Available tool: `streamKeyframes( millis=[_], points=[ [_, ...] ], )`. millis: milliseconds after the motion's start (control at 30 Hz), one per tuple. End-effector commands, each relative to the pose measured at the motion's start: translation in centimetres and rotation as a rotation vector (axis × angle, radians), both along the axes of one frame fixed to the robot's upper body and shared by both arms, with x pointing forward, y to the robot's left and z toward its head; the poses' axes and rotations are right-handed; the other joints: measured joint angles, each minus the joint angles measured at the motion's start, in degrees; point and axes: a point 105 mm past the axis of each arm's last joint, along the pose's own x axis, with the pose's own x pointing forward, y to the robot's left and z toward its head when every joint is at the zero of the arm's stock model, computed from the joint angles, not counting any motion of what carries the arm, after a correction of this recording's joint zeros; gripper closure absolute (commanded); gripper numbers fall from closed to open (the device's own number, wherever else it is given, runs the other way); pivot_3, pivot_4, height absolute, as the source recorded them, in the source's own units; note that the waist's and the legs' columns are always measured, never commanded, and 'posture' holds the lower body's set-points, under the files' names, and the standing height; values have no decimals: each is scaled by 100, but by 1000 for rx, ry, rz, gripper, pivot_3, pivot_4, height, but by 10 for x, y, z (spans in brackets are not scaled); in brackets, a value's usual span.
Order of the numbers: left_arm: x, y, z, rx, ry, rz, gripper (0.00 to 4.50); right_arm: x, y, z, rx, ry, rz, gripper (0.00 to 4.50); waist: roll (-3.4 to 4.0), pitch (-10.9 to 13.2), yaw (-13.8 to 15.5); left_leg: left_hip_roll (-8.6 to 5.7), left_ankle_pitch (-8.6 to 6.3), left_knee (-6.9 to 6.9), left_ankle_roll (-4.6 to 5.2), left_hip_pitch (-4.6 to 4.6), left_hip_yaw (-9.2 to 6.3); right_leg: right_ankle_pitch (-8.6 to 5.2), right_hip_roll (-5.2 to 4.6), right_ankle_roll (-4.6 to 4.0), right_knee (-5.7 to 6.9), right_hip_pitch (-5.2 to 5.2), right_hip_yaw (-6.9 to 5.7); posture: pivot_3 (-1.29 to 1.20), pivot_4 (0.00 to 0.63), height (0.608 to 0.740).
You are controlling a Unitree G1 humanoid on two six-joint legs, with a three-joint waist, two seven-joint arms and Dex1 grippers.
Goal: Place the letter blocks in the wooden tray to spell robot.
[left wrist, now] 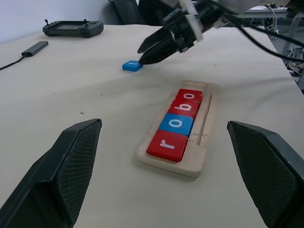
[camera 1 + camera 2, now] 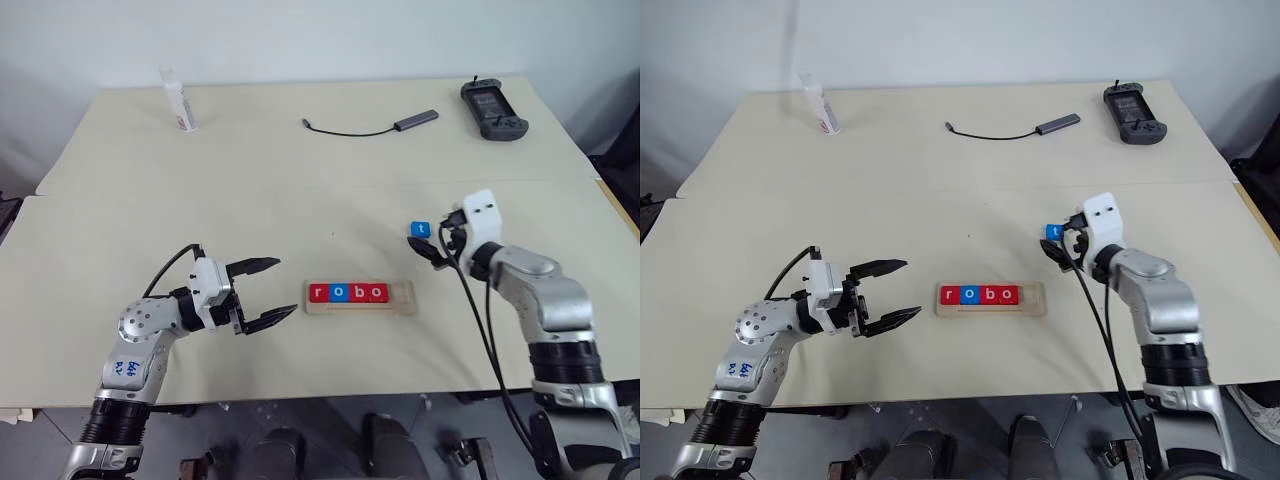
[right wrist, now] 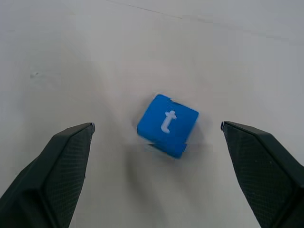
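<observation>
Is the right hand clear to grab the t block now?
Probably yes. The right hand is open with the blue t block lying flat between its fingers on the bare table, nothing blocking.

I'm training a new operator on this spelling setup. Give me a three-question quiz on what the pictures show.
1. True or false: the tray already holds all five blocks.
2. Which letter is on the blue block lying on the table, outside the tray?
3. The right gripper is: A) shut on a block, B) open at the t block, C) resting in the tray.

Key
1. False: four blocks sit in it, reading r, o, b, o, and the slot at its right end is free.
2. t.
3. B. The left gripper is open too, beside the tray's left end.
</observation>
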Motion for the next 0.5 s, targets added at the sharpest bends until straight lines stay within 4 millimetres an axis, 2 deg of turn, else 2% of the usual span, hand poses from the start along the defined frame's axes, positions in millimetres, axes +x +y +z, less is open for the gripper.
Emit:
streamKeyframes(
  millis=[33, 133, 233, 400, 467, 500],
  points=[
    [-4, 1, 8, 4, -47, 6, 0, 6, -4, 3, -23, -21, -67, 37, 1, -1, -10, 0, 0, 0, 0, -1, 0, 0, 0, 0, -1, 0, 0, 0, 150, 740],
    [-4, 1, 8, 4, -49, 9, 0, 9, 1, 1, -10, -15, -91, 37, 1, -1, -21, 1, 0, 0, 0, 1, 2, 0, 2, 0, 1, 0, 1, 0, 150, 740],
    [-4, -1, 8, 3, -51, 4, 0, 10, 3, 0, 20, -20, -115, 592, 2, -1, -36, 3, 0, 0, -1, 4, 2, 0, 4, 0, 4, 0, 2, 0, 150, 740],
    [-4, -3, 8, 1, -50, -7, 0, 9, 8, 1, 28, -28, -111, 2269, 3, -2, -29, 2, 0, 1, 0, 4, 3, 0, 4, 0, 4, 0, 3, 0, 150, 740],
    [-3, -4, 8, 0, -48, -14, 0, 7, 8, 2, 26, -33, -109, 2876, 3, -2, -17, 1, 0, 2, 0, 3, 2, 0, 2, 0, 4, 0, 2, 0, 150, 740],
    [-3, -5, 8, -1, -47, -18, 0, 5, 5, 5, 19, -40, -114, 3031, 3, -2, -13, 0, 0, 2, 0, 3, 3, 0, 2, 0, 5, 0, 3, 0, 150, 740]
  ],
)
